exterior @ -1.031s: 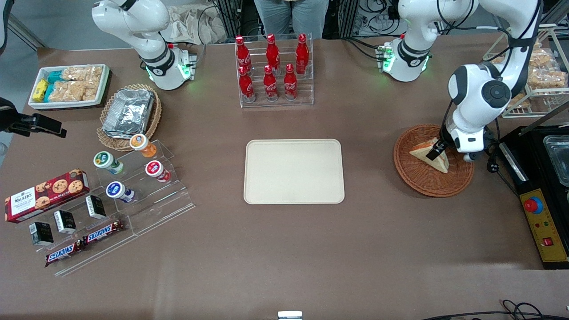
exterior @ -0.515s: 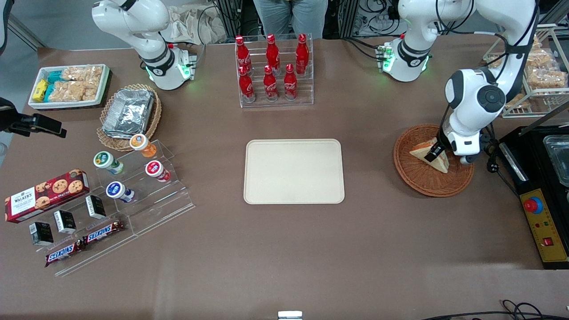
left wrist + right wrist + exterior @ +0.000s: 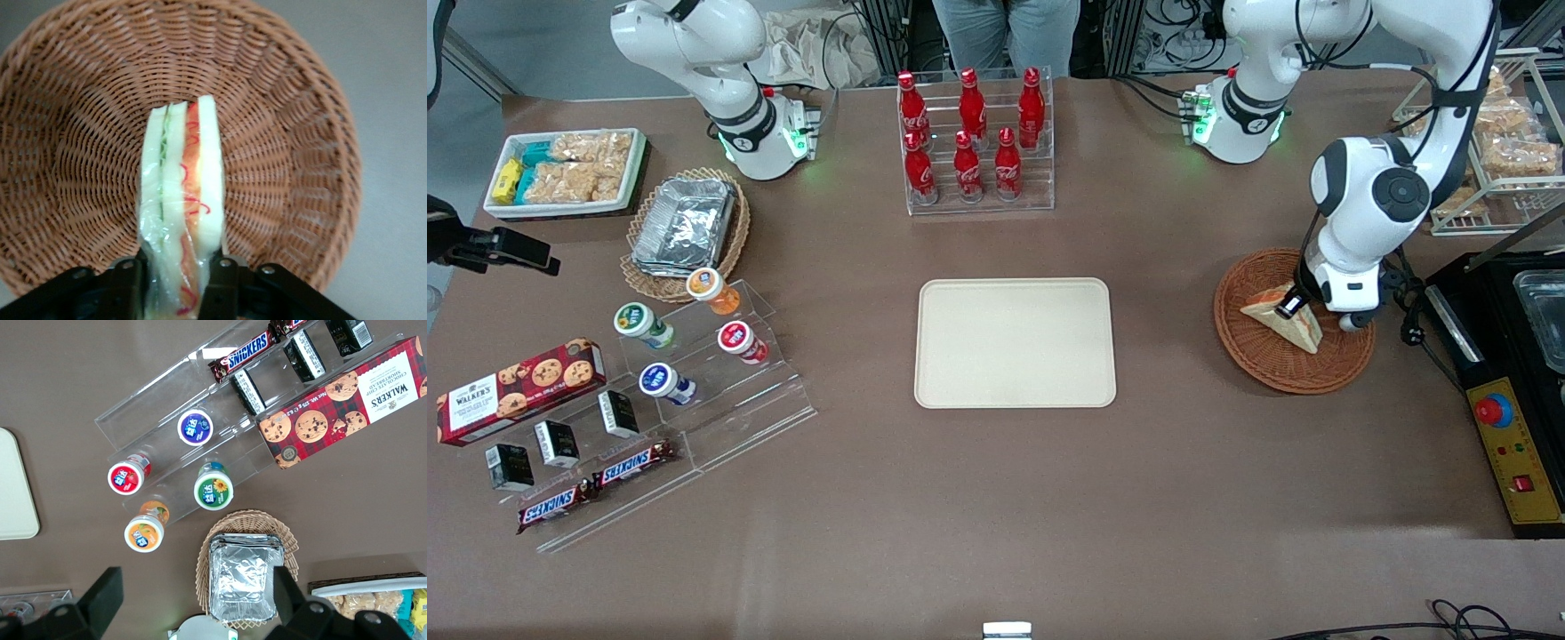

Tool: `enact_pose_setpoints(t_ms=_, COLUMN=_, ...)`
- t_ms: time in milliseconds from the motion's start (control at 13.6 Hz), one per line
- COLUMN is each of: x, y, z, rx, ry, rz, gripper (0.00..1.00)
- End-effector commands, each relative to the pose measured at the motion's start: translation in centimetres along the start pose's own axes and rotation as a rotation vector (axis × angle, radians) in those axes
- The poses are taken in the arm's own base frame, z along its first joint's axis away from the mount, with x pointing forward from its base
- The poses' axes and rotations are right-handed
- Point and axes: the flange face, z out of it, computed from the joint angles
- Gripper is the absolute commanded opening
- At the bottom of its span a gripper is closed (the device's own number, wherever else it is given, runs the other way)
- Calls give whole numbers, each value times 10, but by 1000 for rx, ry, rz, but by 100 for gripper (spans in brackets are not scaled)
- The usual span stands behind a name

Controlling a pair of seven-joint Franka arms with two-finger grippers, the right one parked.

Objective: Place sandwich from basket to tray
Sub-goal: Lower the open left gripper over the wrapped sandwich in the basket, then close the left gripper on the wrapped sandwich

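Gripper (image 3: pixel 1288 307) is over the basket (image 3: pixel 1263 360), right side of the front frame, fingers (image 3: pixel 220 283) clamped on the sandwich (image 3: pixel 1282 320). Wrist cam confirms: both black fingers press the two bread faces, with the green layer and orange-red filling edge-on between them. The sandwich stands on edge, one end in the grip, the rest pointing out over the basket's woven floor (image 3: pixel 87 153). Its lower edge touches the weave.

In the front frame the wedge's tip points toward frame left, and its long side slants down toward the camera-side rim. Basket is mostly visible; the arm's wrist covers its upper right part.

Tray (image 3: pixel 1015 343) is at frame centre, bare, well apart from the basket toward the parked arm's end of the table.

Other stuff:
- cola bottle rack (image 3: pixel 976 142), top centre, farther from the camera than the tray
- tan basket with foil containers (image 3: pixel 683 227), upper left
- white bin of snacks (image 3: pixel 565 171), far upper left
- acrylic stand with cups (image 3: pixel 711 356) and Snickers bars, cookie box (image 3: pixel 519 389), left edge
- black unit with red button (image 3: pixel 1510 418), right edge, beside the basket
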Motion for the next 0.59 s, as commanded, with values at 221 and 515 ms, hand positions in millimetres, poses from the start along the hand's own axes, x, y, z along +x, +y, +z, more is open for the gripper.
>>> enact_pose_setpoints(t_ms=221, x=-17, y=36, z=-97, rx=35, ry=13, rz=114, gripper=0)
enact_pose_setpoints(t_ms=515, x=-18, y=76, z=-155, rx=70, ry=-15, rz=146, gripper=0)
